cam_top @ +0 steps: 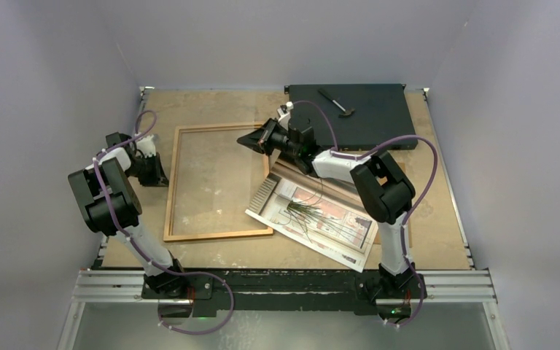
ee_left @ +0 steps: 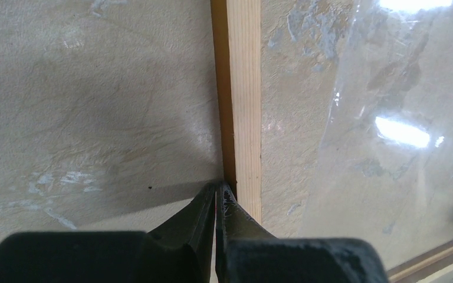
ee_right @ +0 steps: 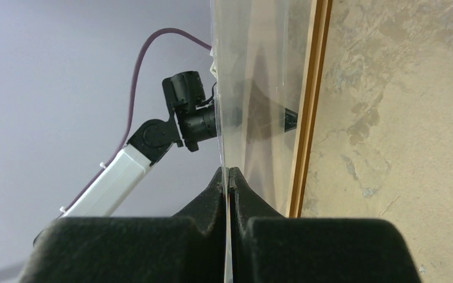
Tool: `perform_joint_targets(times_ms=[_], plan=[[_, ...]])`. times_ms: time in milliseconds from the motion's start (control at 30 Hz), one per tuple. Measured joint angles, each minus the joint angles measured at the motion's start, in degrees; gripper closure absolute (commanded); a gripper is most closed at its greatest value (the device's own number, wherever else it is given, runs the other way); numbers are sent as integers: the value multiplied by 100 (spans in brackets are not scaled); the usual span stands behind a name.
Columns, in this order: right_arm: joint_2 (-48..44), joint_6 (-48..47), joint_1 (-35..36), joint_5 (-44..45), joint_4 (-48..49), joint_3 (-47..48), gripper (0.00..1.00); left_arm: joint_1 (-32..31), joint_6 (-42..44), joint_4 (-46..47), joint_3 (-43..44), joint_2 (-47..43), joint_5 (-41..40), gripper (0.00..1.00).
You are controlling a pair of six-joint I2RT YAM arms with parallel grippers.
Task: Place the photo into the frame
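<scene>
The thin wooden frame (cam_top: 219,235) lies flat at left centre of the table. The photo (cam_top: 328,219) lies face up just to its right, tilted, touched by neither gripper. My right gripper (cam_top: 242,140) (ee_right: 229,174) is over the frame's far right corner, shut on the edge of the clear pane (ee_right: 253,88), which is tipped up out of the frame. My left gripper (cam_top: 163,175) (ee_left: 220,190) is shut with nothing between its fingers; its tips rest against the outer side of the frame's left rail (ee_left: 243,88).
A brown hardboard sheet (cam_top: 313,182) lies partly under the photo. A black flat box (cam_top: 379,120) with a small tool (cam_top: 335,102) on it sits at the back right. Grey walls close in three sides of the table.
</scene>
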Motion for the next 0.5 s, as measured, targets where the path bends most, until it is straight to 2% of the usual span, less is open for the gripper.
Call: perform_joint_targets(times_ms=[500], plan=[[26,-476,22,-2,-122,-2,100,-2,0,2,-7,0,-4,99]])
